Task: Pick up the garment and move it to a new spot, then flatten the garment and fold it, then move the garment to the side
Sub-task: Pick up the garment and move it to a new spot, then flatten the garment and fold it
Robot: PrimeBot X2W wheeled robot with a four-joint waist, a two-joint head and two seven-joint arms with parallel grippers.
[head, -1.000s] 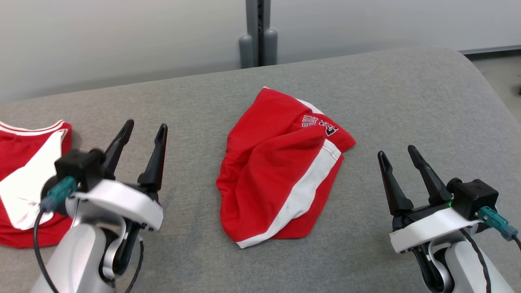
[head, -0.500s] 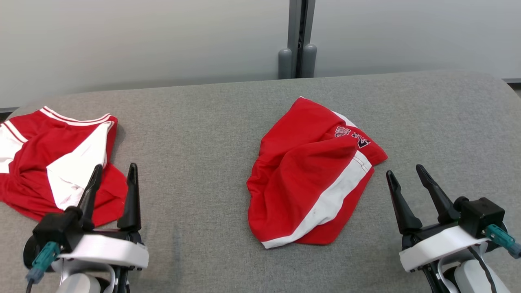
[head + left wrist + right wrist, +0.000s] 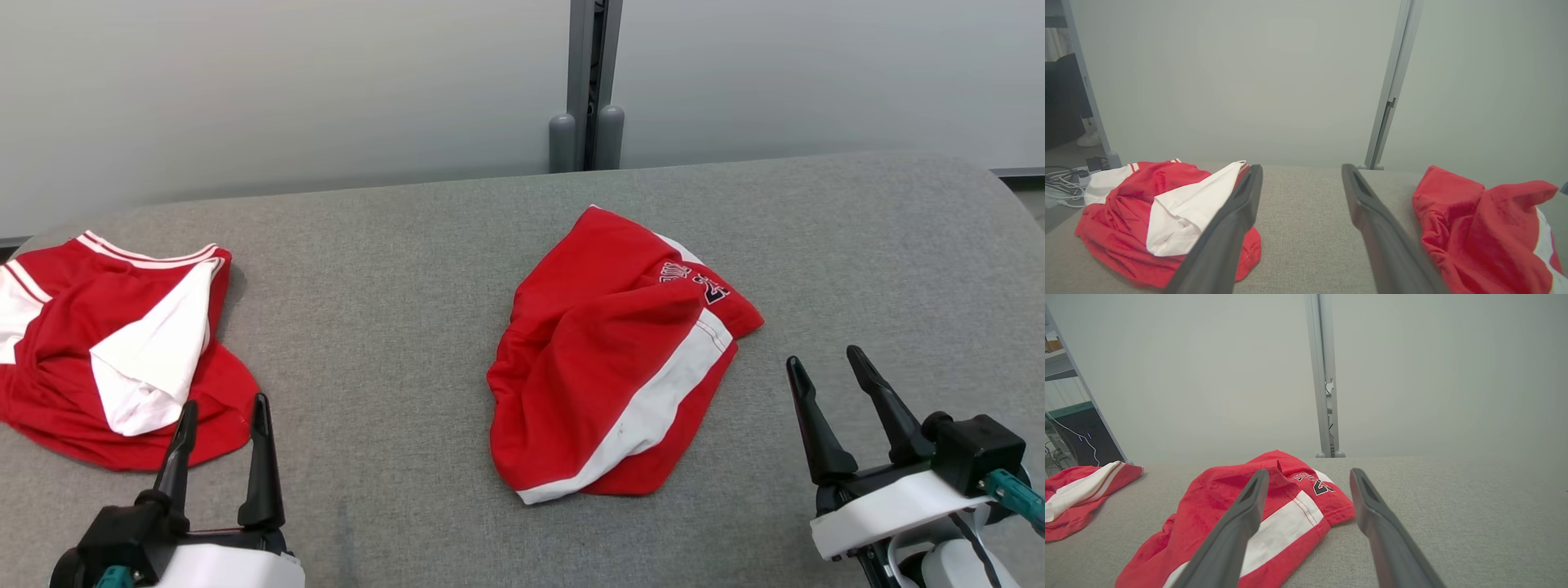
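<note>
Looks like a lab test bay: plain pale partition panels point(image 3: 245, 82) on a metal post point(image 3: 589, 82), grey fabric-covered worktop point(image 3: 392, 327), loose cables point(image 3: 1059, 190) on the floor, dark equipment box point(image 3: 1079, 447) with small lights beside a shelf point(image 3: 1057, 361).

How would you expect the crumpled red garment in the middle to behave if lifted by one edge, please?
Probably floppy: the red garment lies crumpled in soft folds, so it would likely sag. Pushed, it would probably bunch rather than slide on the grey fabric surface.
</note>
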